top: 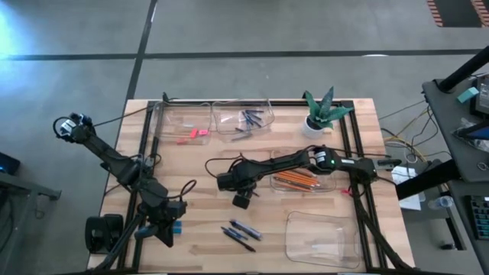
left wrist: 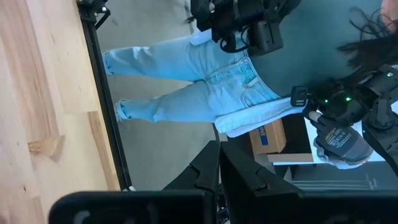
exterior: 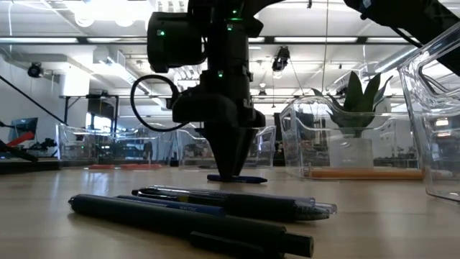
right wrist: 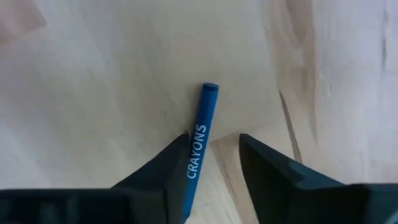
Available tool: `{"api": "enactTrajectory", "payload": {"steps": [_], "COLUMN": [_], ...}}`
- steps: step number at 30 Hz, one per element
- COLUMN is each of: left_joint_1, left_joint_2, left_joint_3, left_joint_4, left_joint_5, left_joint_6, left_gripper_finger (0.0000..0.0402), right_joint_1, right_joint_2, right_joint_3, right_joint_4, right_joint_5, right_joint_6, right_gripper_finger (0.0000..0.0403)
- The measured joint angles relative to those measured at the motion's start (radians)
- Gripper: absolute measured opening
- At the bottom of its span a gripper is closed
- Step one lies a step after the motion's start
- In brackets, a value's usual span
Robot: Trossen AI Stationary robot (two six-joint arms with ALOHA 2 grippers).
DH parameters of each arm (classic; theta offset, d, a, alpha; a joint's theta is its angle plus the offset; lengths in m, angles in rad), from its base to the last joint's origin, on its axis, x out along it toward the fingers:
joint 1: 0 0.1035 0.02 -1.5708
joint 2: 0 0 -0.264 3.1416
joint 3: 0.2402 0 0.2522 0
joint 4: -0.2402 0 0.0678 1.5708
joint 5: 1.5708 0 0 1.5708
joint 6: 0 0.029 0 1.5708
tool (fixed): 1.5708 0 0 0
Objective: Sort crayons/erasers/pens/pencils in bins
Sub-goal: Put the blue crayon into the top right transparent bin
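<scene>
Pens (exterior: 208, 212), dark and bluish, lie nearest the low camera, loose on the table (top: 199, 164) and waiting to be sorted. Behind them you can see the task's current item: a blue crayon (right wrist: 199, 146) flat on the wood near the table's middle, printed "CRAYONS" along its barrel.

Note the right gripper (right wrist: 211, 158), lowered over it. Its fingers straddle the barrel, one fingertip touching the side, the other just apart. The jaws stand open; no grip is made yet. You should judge this as the closing stage of a pick.

Check the crayon's long axis. It runs forward, along the direction the wrist camera looks, with the flat end pointing away from the wrist. The fingers therefore close across the thin width, which suits a firm pinch.

Farther out, the bin (top: 244, 118) at the far edge already holds similar bluish sticks. The left gripper (left wrist: 219, 180) waits closed and empty, raised above the table's near left part.
</scene>
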Motion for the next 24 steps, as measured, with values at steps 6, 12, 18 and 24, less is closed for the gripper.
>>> {"api": "enactTrajectory", "payload": {"steps": [6,12,18,24], "left_joint_1": [0.0,0.0,0.0,0.0], "left_joint_2": [0.0,0.0,0.0,0.0], "left_joint_3": [0.0,0.0,0.0,0.0], "left_joint_4": [0.0,0.001,0.001,0.002], "left_joint_5": [-0.009,-0.04,-0.091,-0.109], "left_joint_6": [0.001,0.001,0.001,0.001], "left_gripper_finger": [0.0,0.0,0.0,0.0], "right_joint_1": [0.001,0.001,-0.002,-0.026], "right_joint_2": [0.013,0.004,-0.049,-0.164], "right_joint_3": [-0.002,0.006,0.009,0.01], "right_joint_4": [0.008,0.008,0.006,0.01], "right_joint_5": [-0.005,-0.006,-0.002,0.002], "right_joint_6": [-0.002,-0.046,-0.124,-0.167], "right_gripper_finger": [0.0056,0.0018,0.0019,0.0019]}}
